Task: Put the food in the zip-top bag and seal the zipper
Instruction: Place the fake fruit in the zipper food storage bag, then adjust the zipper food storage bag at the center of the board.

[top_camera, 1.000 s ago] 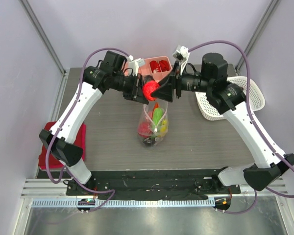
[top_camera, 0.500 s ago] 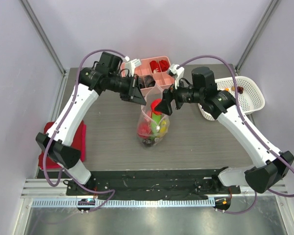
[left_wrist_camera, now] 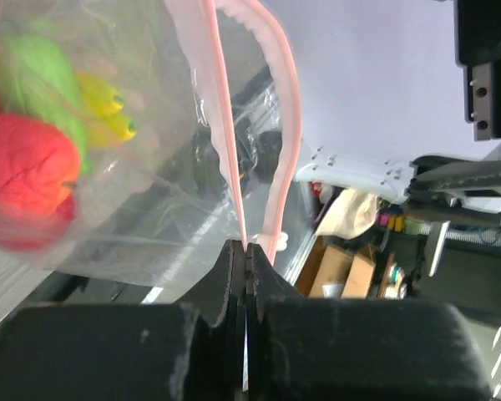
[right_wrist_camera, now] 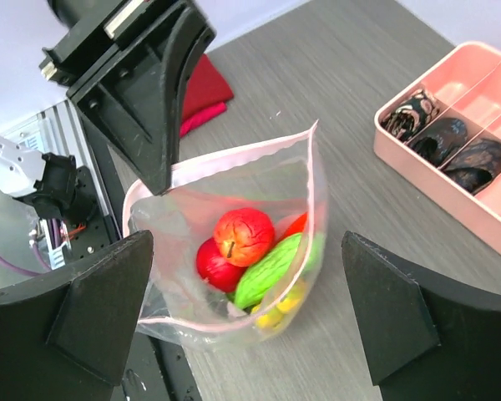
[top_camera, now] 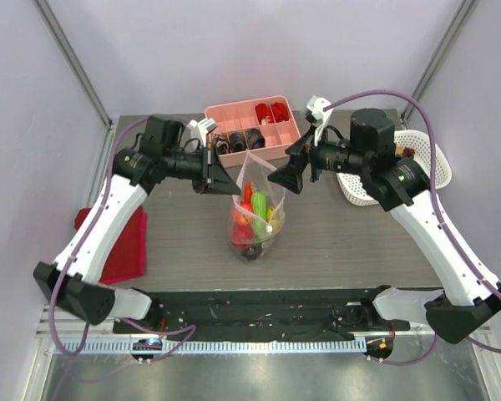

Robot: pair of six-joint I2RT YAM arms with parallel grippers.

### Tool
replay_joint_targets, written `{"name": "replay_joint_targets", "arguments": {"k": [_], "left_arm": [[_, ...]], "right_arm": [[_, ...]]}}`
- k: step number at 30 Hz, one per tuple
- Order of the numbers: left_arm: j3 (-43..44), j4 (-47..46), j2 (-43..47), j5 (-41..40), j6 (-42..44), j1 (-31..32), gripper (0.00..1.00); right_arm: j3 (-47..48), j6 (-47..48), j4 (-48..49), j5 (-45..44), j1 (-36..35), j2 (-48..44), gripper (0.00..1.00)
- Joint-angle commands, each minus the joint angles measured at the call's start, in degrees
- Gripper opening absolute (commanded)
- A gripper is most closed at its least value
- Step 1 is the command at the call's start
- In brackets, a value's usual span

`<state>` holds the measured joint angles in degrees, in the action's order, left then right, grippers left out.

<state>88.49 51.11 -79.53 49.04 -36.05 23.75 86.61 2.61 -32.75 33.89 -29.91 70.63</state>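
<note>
Zip-top bag [top_camera: 255, 224] stands upright mid-table, mouth up and gaping, just in front of the pink tray [top_camera: 225, 111]

Food [right_wrist_camera: 244, 236] sits low inside the bag: a red-and-yellow apple on top, a second red round piece under it, a green ridged piece beside them, and yellow bits at the bottom. The clear crinkled wall blurs the rest

Zipper [left_wrist_camera: 284, 125]: the two pink strips are parted along most of the mouth and meet only at one end

Left gripper [left_wrist_camera: 247, 251]: jaws pinched tight on that end of the zipper, with the strip running straight into the seam between the fingers. From above, it sits at the bag's upper left corner

Right gripper [top_camera: 284, 174]: jaws spread wide, at the mouth's right end and above it. Whether it touches the bag can't be made out. Its wrist camera looks down into the open mouth between the two black fingers [right_wrist_camera: 100, 309]

Pink tray holds dark pieces in the near compartments and red ones further back

White mesh basket [top_camera: 426, 159] at the right edge of the table [top_camera: 175, 234], under the right arm

Red cloth [top_camera: 125, 242] on the left edge
</note>
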Motion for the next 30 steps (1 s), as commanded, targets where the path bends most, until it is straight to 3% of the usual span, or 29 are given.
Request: {"name": "replay_joint_targets", "arguments": {"k": [1,3,5,8,15,19,24,30], "left_arm": [[-9.1,-21.4,10.2,2.9,-18.1,-0.1,0.00],[-16.2,-29.6,15.2,-5.0,-28.4,-0.1,0.00],[-16.9,-32.2,16.2,-13.4,-28.8,0.1,0.00],[-18.1,-37.1,14.7,-17.8,-34.4,-0.5,0.00],[-16.0,-49.1,10.3,-24.8,-42.3,-2.0,0.00],[-16.9,-50.5,11.1,-26.2,-43.9,-2.0,0.00],[-23.0,-52.3,13.8,-26.8,-44.8,-2.0,0.00],[-28.3,-55.2,15.1,-28.4,-48.2,-2.0,0.00]], "right_arm": [[-0.8,-1.4,3.0,-1.8,-0.2,-3.2,1.00],[-3.8,-1.6,4.8,-2.8,-0.2,-4.9,1.00],[-6.3,-1.2,5.6,-4.8,-0.2,-7.4,1.00],[-9.5,1.2,6.4,-7.4,-0.1,-11.3,1.00],[-13.7,3.0,7.0,-9.4,-0.2,-15.6,1.00],[-16.3,2.0,9.5,-10.4,-0.2,-15.3,1.00],[-22.3,2.9,18.4,-15.4,-0.2,-15.7,1.00],[-31.7,7.8,30.5,-15.0,-0.1,-16.0,0.91]]}}
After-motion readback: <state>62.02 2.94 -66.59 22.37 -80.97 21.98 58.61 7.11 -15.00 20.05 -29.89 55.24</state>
